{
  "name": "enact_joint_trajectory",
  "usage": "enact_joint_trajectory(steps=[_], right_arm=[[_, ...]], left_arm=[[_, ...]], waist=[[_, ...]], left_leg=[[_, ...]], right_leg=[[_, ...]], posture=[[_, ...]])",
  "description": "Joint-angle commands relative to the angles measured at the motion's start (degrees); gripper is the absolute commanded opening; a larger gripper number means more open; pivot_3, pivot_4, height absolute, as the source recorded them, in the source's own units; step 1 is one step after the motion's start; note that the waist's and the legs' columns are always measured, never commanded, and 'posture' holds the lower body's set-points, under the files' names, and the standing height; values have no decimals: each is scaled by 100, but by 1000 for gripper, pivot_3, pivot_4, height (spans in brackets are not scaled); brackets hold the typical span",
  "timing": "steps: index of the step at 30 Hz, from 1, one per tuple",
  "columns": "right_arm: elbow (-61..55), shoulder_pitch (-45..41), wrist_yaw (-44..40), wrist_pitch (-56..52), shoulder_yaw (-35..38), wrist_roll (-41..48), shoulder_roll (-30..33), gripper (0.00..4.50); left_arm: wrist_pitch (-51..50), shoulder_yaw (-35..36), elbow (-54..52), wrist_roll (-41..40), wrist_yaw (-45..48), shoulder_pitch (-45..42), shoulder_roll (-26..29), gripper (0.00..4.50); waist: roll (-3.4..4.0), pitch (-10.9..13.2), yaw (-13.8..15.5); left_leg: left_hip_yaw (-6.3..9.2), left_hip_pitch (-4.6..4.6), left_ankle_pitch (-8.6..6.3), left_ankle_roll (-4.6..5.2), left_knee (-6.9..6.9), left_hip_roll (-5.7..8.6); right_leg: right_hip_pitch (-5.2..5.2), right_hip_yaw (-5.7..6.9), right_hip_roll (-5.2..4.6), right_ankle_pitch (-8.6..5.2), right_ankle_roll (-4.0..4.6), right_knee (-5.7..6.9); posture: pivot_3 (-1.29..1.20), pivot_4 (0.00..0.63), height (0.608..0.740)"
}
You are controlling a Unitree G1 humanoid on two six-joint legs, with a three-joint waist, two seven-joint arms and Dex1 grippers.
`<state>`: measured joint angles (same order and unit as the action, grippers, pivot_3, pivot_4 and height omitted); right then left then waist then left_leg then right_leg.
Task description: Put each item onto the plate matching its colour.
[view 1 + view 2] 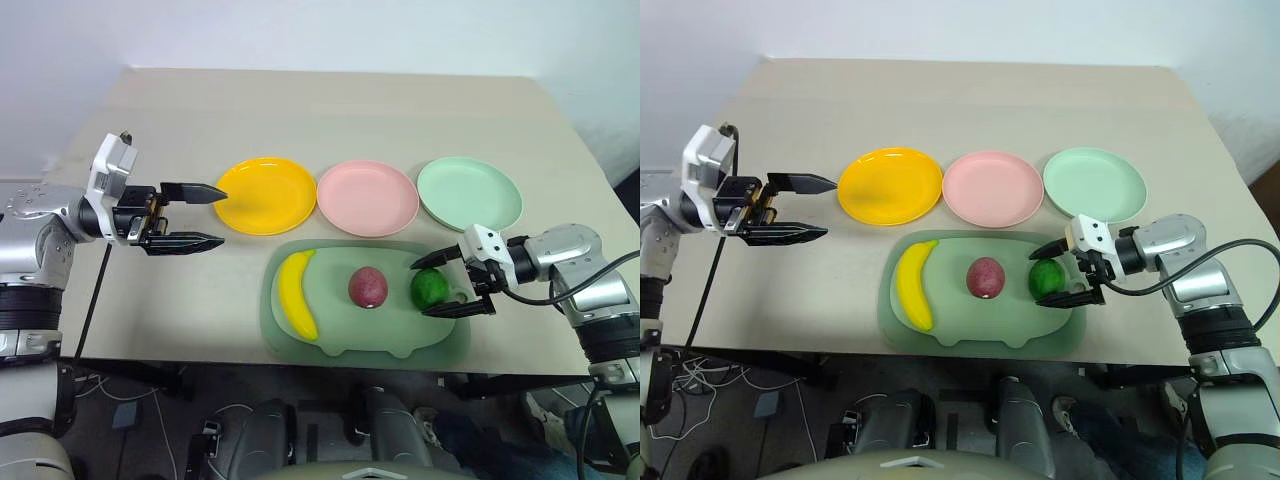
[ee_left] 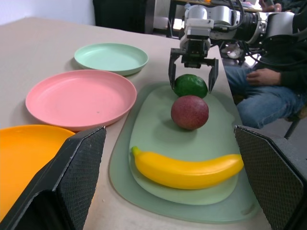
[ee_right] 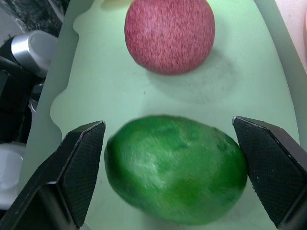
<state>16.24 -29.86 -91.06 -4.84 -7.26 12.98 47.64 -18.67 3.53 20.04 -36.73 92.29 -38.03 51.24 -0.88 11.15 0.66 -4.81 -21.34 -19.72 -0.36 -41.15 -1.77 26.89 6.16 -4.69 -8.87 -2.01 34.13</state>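
Observation:
Three toy fruits lie on a dull-green mat (image 1: 330, 338): a yellow banana (image 1: 296, 295) at its left, a round dark red-purple fruit (image 1: 367, 287) in the middle, and a round green fruit (image 1: 432, 288) at its right. Behind the mat stand a yellow-orange plate (image 1: 266, 195), a pink plate (image 1: 367, 197) and a pale mint green plate (image 1: 469, 193), all bare. My right gripper (image 1: 419, 290) is open, low over the mat, one finger on each side of the green fruit (image 3: 175, 167). My left gripper (image 1: 225, 216) is open and holds nothing, level with the yellow-orange plate's left edge.
The beige table (image 1: 330, 110) stretches back behind the plates. The mat lies close to the table's near edge. In the left wrist view a seated person in jeans (image 2: 259, 103) shows beyond the table's right side.

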Motion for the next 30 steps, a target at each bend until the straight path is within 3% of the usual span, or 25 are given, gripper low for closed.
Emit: enact_joint_trajectory(steps=[1, 28, 30], right_arm=[[123, -110, -21, 239, -62, -178, 101, 4500], [363, -238, 427, 375, 8, -299, -82, 4500], [348, -190, 432, 445, 46, -236, -92, 4129]], left_arm=[[-26, 205, -171, 8, 20, -22, 19, 4485], [-66, 324, -70, 121, -41, -84, -25, 4485], [-99, 340, -50, 114, -48, -113, -20, 4500]], waist=[[0, 0, 1], [-2, -1, 0], [-2, -1, 0]], left_leg=[[0, 0, 0, 0, 0, 0], [0, 4, 1, -1, -1, 0], [0, 4, 1, -2, -1, 0]], right_leg=[[0, 0, 0, 0, 0, 0], [-6, 0, 0, 0, 0, 0], [-6, 0, 0, 0, 0, 0]], posture=[[0, 150, 740], [0, 150, 740], [0, 150, 740]])
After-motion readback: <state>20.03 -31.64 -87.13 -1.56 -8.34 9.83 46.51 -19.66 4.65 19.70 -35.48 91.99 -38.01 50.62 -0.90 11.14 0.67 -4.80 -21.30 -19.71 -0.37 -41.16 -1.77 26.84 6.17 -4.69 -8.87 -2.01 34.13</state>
